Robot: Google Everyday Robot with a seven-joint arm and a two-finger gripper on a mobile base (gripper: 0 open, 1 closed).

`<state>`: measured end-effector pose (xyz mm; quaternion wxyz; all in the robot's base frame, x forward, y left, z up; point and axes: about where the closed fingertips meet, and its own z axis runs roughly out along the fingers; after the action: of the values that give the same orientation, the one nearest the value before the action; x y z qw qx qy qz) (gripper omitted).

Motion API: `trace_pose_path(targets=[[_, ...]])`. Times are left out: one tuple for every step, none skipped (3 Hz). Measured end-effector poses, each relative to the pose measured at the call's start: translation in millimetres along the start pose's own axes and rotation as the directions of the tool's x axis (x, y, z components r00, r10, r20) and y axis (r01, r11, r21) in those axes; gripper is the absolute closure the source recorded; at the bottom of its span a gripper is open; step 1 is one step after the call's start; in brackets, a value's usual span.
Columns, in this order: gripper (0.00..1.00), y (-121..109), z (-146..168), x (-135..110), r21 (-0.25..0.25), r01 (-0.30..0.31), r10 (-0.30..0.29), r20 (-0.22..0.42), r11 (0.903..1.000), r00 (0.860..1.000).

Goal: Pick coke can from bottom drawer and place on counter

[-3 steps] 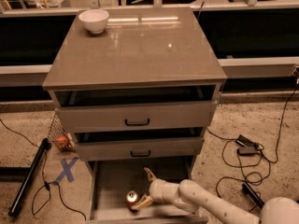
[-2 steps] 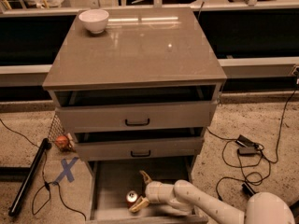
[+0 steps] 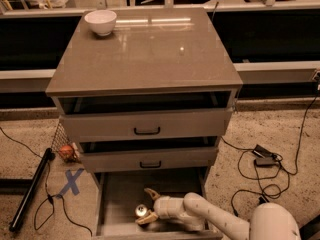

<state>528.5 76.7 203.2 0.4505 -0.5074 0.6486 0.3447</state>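
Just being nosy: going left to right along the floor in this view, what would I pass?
Black tube → blue tape cross → coke can in the bottom drawer, the open claw right at it → black power brick.

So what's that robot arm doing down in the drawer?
The robot is reaching its arm into the pulled-out bottom drawer. Its claw is open, with one finger on each side of the coke can, which sits on the drawer floor. The can isn't lifted yet. It's meant to go up on the counter, where a white bowl sits.
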Motion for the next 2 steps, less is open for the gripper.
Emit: trace_pose_path(targets=[[0.50, 5.3, 1.7, 3.4, -0.043, 0.029, -0.028, 0.020, 0.9987, 0.999], [0.73, 6.7, -2.3, 5.1, -0.057, 0.041, -0.040, 0.031, 0.9975, 0.999]])
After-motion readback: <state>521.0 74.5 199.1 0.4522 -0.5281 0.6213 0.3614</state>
